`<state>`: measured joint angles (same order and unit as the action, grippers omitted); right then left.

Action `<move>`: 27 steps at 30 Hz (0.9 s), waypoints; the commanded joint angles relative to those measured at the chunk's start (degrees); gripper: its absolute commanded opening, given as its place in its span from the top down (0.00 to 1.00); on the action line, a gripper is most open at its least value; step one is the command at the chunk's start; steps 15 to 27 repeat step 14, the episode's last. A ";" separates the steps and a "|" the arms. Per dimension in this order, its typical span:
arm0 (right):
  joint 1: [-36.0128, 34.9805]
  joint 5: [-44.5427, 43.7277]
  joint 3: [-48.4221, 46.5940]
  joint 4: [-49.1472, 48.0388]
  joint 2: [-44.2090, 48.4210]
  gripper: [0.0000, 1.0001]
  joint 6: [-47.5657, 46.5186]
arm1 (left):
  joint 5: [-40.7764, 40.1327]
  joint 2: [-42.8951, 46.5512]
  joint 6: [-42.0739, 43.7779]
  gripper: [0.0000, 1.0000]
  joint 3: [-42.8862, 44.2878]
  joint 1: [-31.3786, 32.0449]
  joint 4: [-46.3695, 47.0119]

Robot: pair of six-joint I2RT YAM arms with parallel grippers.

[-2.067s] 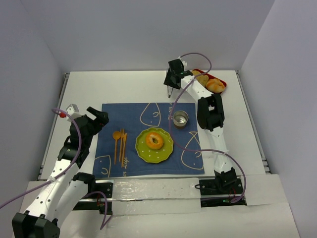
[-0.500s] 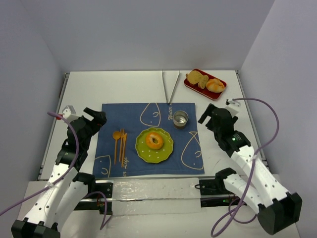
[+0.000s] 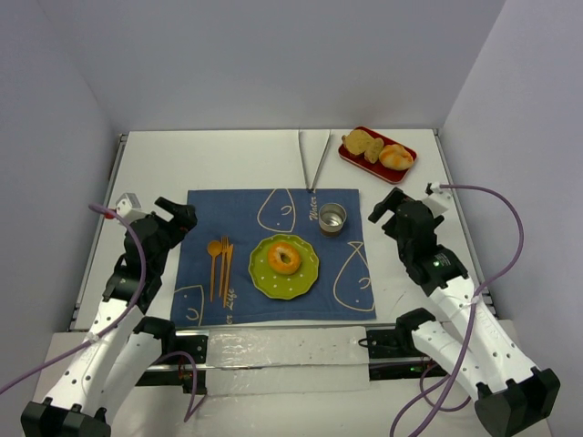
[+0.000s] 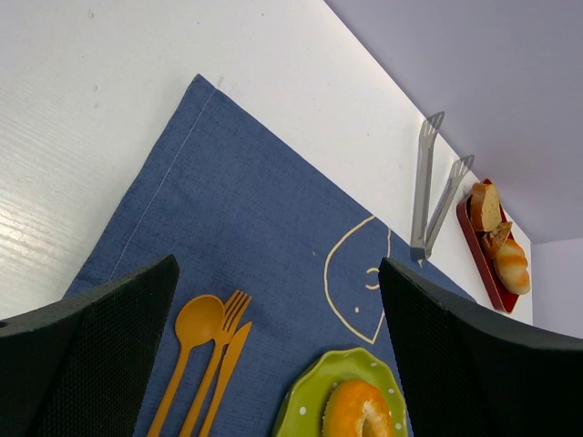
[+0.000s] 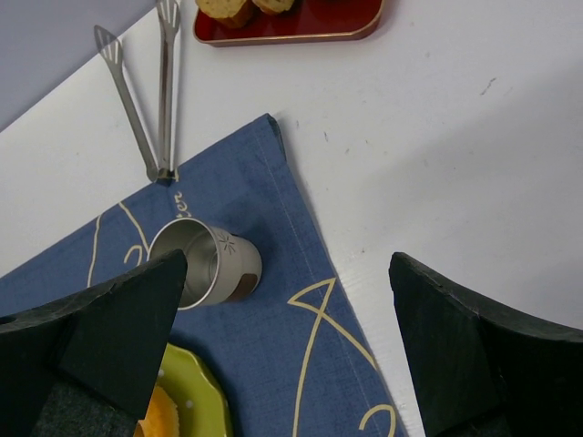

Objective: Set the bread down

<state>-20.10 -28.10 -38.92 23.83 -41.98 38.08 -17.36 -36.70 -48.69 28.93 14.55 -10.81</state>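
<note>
White tabletop [image 3: 228, 164]: bread [image 3: 284, 259] on green plate [image 3: 260, 273] is judged light, soft, best pinched across its ring; left gripper [image 3: 179, 215] and right gripper [image 3: 386, 206] are noted spread, empty.

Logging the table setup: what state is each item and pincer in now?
green plate, flat on the blue mat.
bread, lying on the green plate, ungripped.
metal cup, upright on the mat.
tongs, lying flat, arms spread.
orange cutlery, lying on the mat.
red tray, loaded with rolls.
left pincer, open, empty.
right pincer, open, empty.

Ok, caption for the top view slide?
Bread on green plate, tongs at the placemat's far edge, both jaws open, empty.
</note>
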 commanded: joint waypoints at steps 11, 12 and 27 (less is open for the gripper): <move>-0.12 -2.49 2.05 -1.11 3.66 0.00 0.94 | 2.07 -1.18 0.87 0.01 1.04 -0.04 2.38; -0.12 -2.42 2.09 -1.01 3.73 0.00 0.81 | 2.13 -1.18 0.87 0.01 1.04 -0.04 2.44; -0.18 -2.72 2.09 -0.72 4.40 0.00 0.88 | 2.16 -0.80 0.87 0.01 0.87 -0.04 2.40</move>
